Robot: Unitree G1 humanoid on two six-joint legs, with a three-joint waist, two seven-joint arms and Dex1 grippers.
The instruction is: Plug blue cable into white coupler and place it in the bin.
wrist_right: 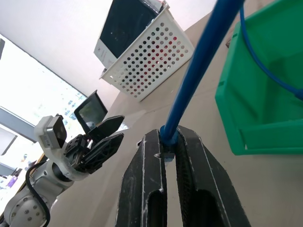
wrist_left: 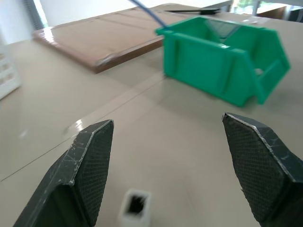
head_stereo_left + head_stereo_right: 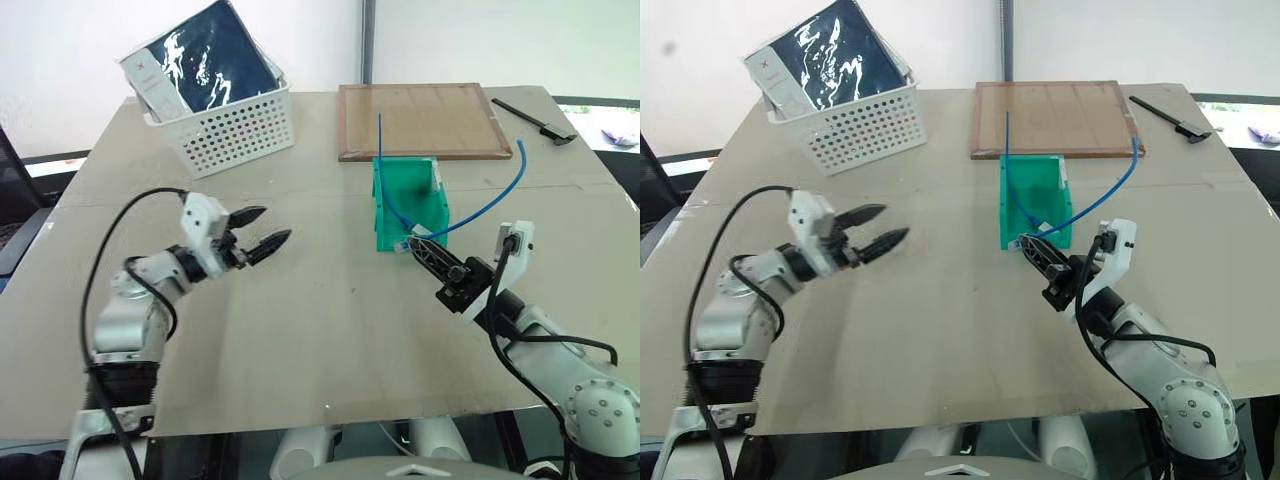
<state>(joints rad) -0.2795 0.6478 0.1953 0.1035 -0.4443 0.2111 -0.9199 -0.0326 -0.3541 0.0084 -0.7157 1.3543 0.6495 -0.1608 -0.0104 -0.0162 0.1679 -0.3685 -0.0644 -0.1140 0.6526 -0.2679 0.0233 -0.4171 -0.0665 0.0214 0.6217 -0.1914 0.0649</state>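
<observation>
My right gripper [image 3: 414, 241] is shut on the curved blue cable [image 3: 482, 205] close to its plug end, just in front of the green bin [image 3: 386, 216]. The cable arcs away to the right over the table. In the right wrist view the cable [image 1: 199, 66] rises from between the closed fingers [image 1: 147, 179], with the bin [image 1: 265, 94] beside it. My left gripper [image 3: 277, 224] hangs open at the table's left, pointing toward the bin. In the left wrist view the white coupler [image 2: 135, 208] shows low between the spread fingers [image 2: 90, 161], socket hole facing the camera and touching neither finger.
A white perforated basket [image 3: 228, 130] holding a dark packet stands at the back left. A wooden board [image 3: 420, 120] lies behind the bin, and a black tool [image 3: 535, 118] lies at the back right. A second, straighter blue cable [image 3: 380, 150] sticks up out of the bin.
</observation>
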